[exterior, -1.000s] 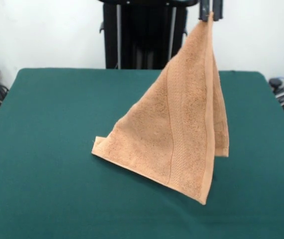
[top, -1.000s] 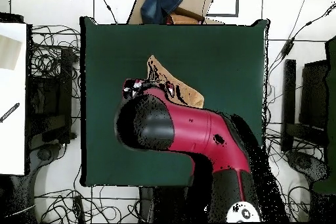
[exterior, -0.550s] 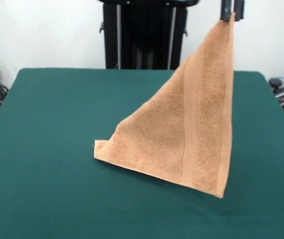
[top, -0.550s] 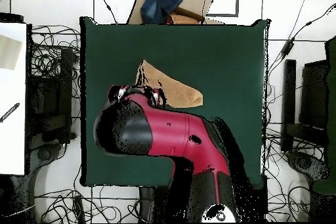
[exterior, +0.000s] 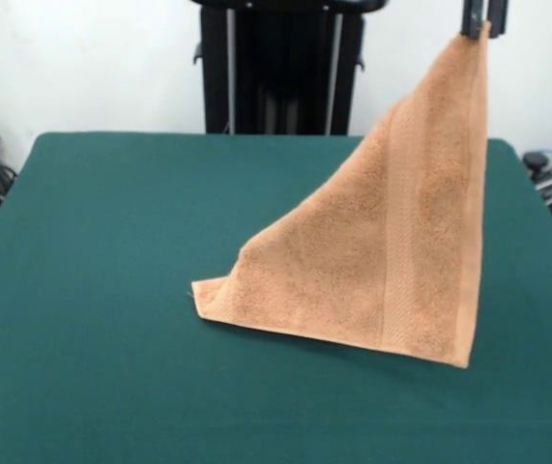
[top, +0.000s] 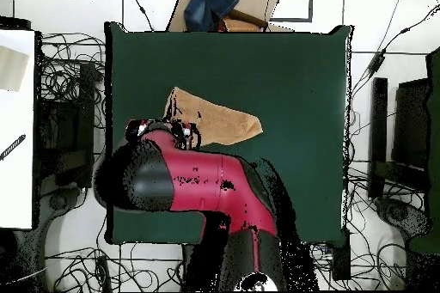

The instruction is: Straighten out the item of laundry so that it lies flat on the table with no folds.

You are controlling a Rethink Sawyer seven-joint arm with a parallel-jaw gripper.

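A white wall stands behind the dark green tabletop, and cables lie on the floor around it (they play no part here). I see the pincer at the top edge of the front view, clamped on one corner of the towel and holding it high. The towel hangs from that corner as a wide triangle; its lower edge rests on the tabletop, a little to the right of the middle in the front view, and the far tip at the left lies flat on the felt.

Compared with one second ago, the pincer has travelled to the right in the front view. The fold that was hanging behind the raised corner is gone, and the cloth now shows as one single layer with the woven band running straight down. The lower edge has also slid a little after the pincer.

I judge that the opening is almost done. What remains, I think, is to bring the held corner down and outward, so the cloth lies flat without a new fold.
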